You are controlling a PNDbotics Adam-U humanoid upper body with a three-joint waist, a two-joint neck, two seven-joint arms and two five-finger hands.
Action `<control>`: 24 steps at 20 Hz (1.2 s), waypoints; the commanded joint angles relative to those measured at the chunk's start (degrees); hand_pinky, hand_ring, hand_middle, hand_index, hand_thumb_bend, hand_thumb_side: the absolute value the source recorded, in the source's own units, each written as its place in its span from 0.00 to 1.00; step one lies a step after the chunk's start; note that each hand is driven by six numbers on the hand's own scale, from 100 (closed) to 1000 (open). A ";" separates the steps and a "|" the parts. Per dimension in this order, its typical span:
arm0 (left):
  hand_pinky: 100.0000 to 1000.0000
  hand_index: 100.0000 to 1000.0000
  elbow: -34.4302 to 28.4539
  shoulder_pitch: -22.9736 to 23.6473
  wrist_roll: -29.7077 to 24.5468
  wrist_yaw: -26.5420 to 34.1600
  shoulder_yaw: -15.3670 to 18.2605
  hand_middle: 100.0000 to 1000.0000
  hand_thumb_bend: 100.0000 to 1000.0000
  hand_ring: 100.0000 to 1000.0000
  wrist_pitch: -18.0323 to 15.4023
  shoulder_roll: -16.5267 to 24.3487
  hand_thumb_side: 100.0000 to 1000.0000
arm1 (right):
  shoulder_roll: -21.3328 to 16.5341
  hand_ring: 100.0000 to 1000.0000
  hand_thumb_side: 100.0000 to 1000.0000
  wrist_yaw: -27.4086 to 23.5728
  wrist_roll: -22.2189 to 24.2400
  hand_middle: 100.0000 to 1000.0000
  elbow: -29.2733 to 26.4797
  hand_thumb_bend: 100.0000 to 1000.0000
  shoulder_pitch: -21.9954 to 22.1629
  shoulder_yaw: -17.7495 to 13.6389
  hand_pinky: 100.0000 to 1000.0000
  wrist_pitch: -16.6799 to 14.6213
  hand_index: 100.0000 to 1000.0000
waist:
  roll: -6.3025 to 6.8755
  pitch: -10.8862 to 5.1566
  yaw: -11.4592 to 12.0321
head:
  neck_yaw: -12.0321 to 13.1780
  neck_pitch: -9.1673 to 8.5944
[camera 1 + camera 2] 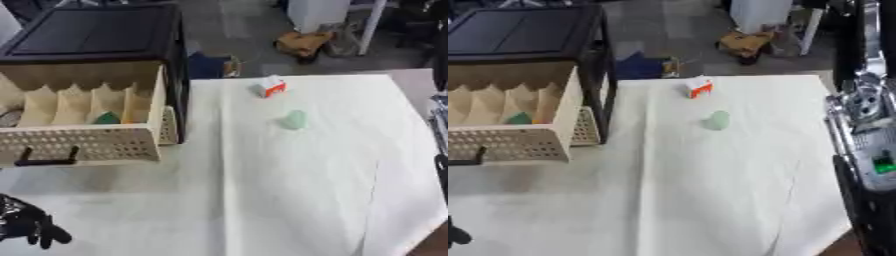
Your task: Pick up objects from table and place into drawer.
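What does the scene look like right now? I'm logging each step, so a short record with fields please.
drawer: open, dividers inside, a green thing in one slot
on table: white and orange box; pale green object, nearer than the box
table: white cloth
left hand: lower left corner, fingers curled, holding nothing
right hand: raised above the table at right edge

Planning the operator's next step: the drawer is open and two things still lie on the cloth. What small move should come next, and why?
Probably reach the right arm toward the pale green object, since it lies nearer than the white and orange box. The drawer stands open, and the left hand rests far off at the lower left.
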 commanded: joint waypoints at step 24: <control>0.33 0.93 -0.69 -4.50 -0.08 -11.07 -1.73 0.59 0.00 0.60 13.85 2.00 1.00 | -1.40 0.67 1.00 -1.18 0.96 0.66 -2.44 0.00 -1.77 -0.05 0.65 1.30 0.86 | 0.29 0.27 -1.44 | 1.15 -2.30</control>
